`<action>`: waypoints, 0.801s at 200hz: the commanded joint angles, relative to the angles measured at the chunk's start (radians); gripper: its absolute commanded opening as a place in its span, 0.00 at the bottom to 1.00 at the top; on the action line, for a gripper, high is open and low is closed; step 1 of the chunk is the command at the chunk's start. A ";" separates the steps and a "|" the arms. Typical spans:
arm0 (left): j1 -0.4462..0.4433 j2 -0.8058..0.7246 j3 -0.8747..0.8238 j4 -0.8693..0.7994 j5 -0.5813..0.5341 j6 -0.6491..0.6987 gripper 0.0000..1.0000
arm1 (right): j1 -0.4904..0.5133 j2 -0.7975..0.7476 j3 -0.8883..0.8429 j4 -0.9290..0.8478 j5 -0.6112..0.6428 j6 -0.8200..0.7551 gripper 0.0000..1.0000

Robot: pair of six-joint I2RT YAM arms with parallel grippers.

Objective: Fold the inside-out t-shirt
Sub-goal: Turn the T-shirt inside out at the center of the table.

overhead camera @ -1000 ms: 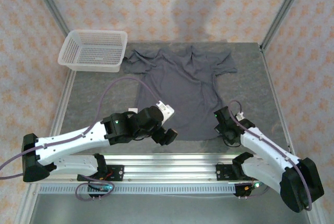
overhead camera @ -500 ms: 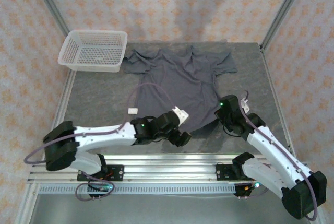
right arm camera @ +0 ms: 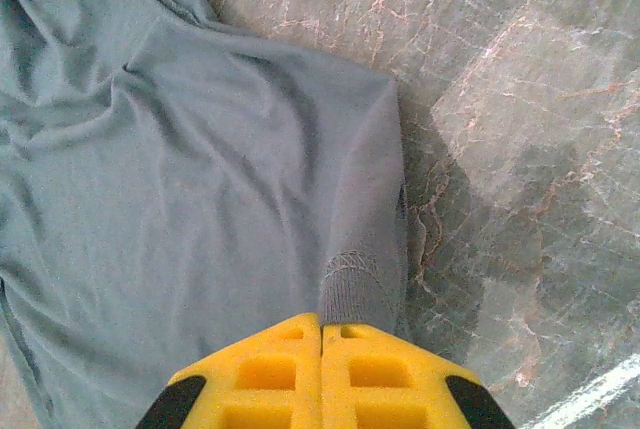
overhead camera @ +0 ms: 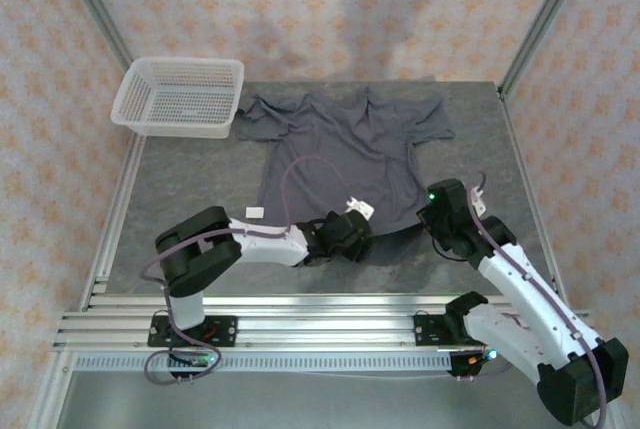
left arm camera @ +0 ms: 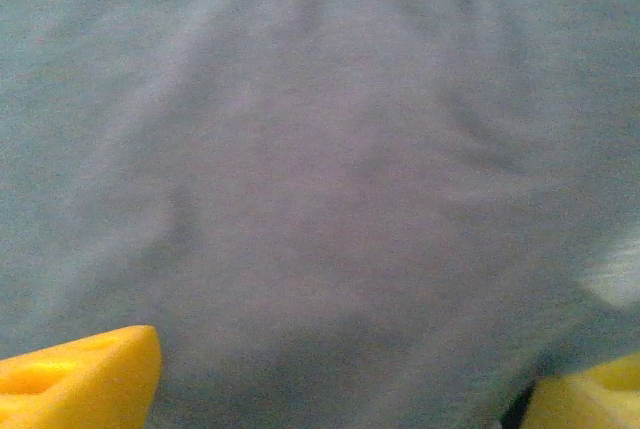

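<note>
Above the table (overhead camera: pixel 480 129), right jaws pinch the t-shirt (overhead camera: pixel 340 149) hem, left jaws gape wide

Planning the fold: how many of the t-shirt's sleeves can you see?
2 on the t-shirt. The left sleeve lies far left, by the white basket; the right sleeve lies far right.

Patterned wallpaper (overhead camera: pixel 320 9), grey marbled table (overhead camera: pixel 170 174)

We see a white plastic mesh basket (overhead camera: pixel 172 127) at the far left corner of the grey marbled table (overhead camera: pixel 185 184), upright, its open top facing up. Peach patterned walls (overhead camera: pixel 300 9) and slanting metal frame posts (overhead camera: pixel 95 4) stand behind the table's far edge.
</note>
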 commanded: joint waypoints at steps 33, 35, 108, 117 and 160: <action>0.109 -0.115 -0.037 -0.049 -0.032 -0.007 0.44 | -0.032 -0.020 0.032 -0.048 0.016 -0.036 0.00; 0.109 -0.118 -0.037 -0.051 -0.024 -0.006 0.40 | -0.031 -0.020 0.031 -0.047 0.017 -0.038 0.00; 0.109 -0.291 -0.059 -0.083 0.140 -0.076 0.00 | -0.024 -0.132 -0.005 0.053 -0.180 -0.389 0.25; 0.109 -0.303 -0.046 -0.101 0.152 -0.085 0.00 | -0.003 -0.164 -0.036 0.132 -0.287 -0.428 0.31; 0.110 -0.321 0.047 -0.207 0.141 -0.076 0.00 | 0.295 -0.188 -0.184 0.481 -0.257 -0.445 0.35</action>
